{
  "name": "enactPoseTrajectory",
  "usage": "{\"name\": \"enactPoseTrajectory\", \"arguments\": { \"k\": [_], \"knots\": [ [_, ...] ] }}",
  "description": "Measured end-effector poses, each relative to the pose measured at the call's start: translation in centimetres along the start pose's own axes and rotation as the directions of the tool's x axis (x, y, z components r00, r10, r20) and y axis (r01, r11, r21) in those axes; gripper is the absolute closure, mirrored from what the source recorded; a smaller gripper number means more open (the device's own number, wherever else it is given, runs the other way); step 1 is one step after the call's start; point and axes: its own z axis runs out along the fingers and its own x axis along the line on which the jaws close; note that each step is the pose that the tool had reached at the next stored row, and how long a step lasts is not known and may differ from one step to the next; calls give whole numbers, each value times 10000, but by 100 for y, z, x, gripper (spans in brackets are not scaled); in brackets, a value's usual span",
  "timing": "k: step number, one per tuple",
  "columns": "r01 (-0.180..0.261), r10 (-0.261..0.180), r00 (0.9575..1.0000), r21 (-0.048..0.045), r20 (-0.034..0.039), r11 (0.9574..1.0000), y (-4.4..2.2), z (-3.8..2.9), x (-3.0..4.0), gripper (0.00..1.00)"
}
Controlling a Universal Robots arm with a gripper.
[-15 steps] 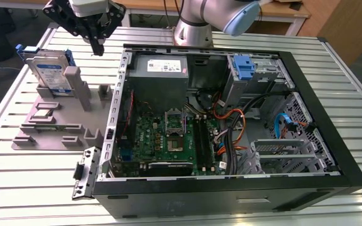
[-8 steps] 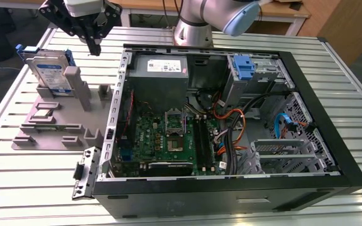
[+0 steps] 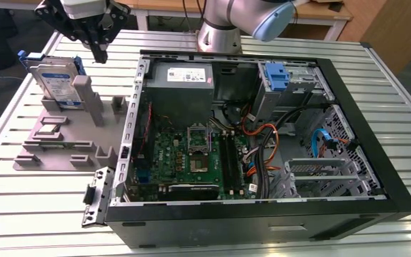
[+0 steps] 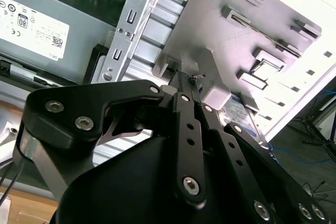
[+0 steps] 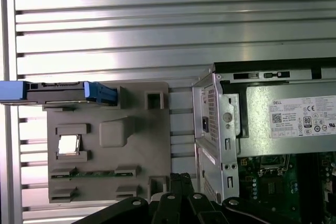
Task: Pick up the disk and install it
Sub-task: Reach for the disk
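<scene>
The disk (image 3: 52, 80) is stood on edge in a slot of a grey fixture plate (image 3: 30, 158). It sits at the plate's far end in the exterior view, on that view's left, outside the computer case (image 3: 377, 160). The same plate also carries a small square chip (image 3: 49, 129) in a recess and a thin green memory stick (image 5: 94, 172) in another slot.

The disk's silver face is noted with a white-and-blue label, and a blue carrier shows along its edges. In the first wrist view it is seen edge-on (image 5: 58, 93), blue ends protruding.

The tool (image 3: 100, 55) is held above the plate, near the disk on the case side, clear of it. Its fingers are drawn together to a point and nothing is gripped.

The case is laid open on its side. Inside are noted a green motherboard (image 3: 191, 155), a grey power supply (image 3: 180, 80) with a white sticker, a bare blue bracket (image 3: 277, 75) in a bay, and loose orange and black cables (image 3: 263, 144).

All is carried on a slatted aluminium worktop (image 3: 34, 214). Wooden furniture (image 3: 395, 27) is seen behind.
</scene>
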Motion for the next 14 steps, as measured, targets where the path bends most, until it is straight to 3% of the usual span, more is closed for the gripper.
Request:
{"name": "enactPoseTrajectory", "arguments": {
  "k": [4,14],
  "knots": [
    [0,0,10000,0,0,10000,-4,1,49,89],
    [-1,1,10000,-1,1,10000,-5,2,66,89]
  ]
}}
